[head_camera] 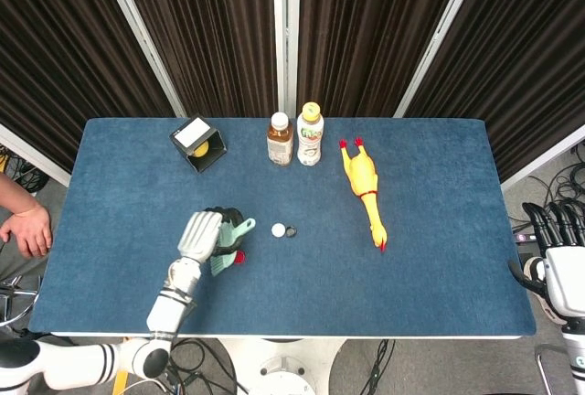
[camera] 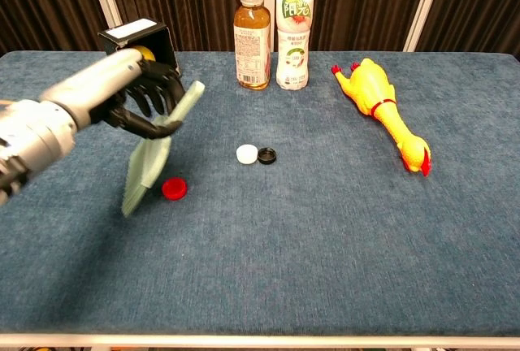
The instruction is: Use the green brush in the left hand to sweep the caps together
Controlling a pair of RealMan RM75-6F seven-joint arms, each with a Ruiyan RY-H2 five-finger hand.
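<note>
My left hand (camera: 134, 99) (head_camera: 201, 233) grips the green brush (camera: 154, 152) (head_camera: 228, 244) by its handle, bristles pointing down toward the table. The bristle end hangs just left of the red cap (camera: 173, 189) (head_camera: 239, 257). A white cap (camera: 246, 153) (head_camera: 278, 229) and a black cap (camera: 266, 156) (head_camera: 291, 231) lie touching each other, to the right of the red one. My right hand (head_camera: 553, 253) shows only in the head view, off the table's right edge, fingers apart and holding nothing.
Two bottles (camera: 253, 37) (camera: 293, 28) stand at the back centre. A yellow rubber chicken (camera: 380, 105) lies to the right. A black box (camera: 134, 41) with a yellow thing inside sits at the back left. A person's hand (head_camera: 27, 226) is beyond the left edge.
</note>
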